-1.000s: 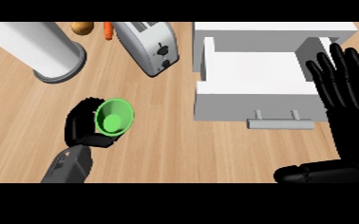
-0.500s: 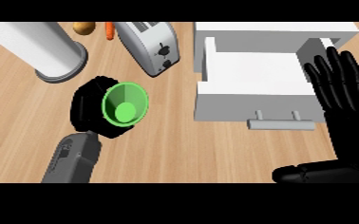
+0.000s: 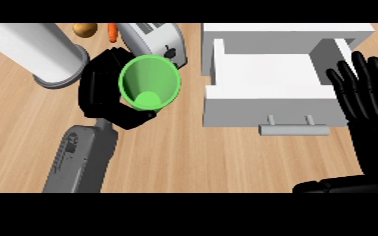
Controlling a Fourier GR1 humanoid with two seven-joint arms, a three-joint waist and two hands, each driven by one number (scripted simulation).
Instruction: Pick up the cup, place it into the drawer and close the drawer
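Observation:
A green cup [image 3: 150,83] is held up off the wooden counter, mouth facing the camera, with my left hand [image 3: 103,90] curled round its left side and base. It hangs left of the white drawer [image 3: 269,75], which stands pulled out, its inside bare and its grey handle [image 3: 294,128] toward me. My right hand [image 3: 359,96] rests open at the right edge beside the drawer, fingers pointing up.
A silver toaster [image 3: 159,40] stands just behind the cup. A grey and white cylinder [image 3: 42,54] is at the far left. An orange carrot [image 3: 112,30] and a brown round item [image 3: 86,28] lie at the back.
My left hand has lifted the green cup and carried it up and to the right, closer to the toaster and drawer. The right hand has stayed still.

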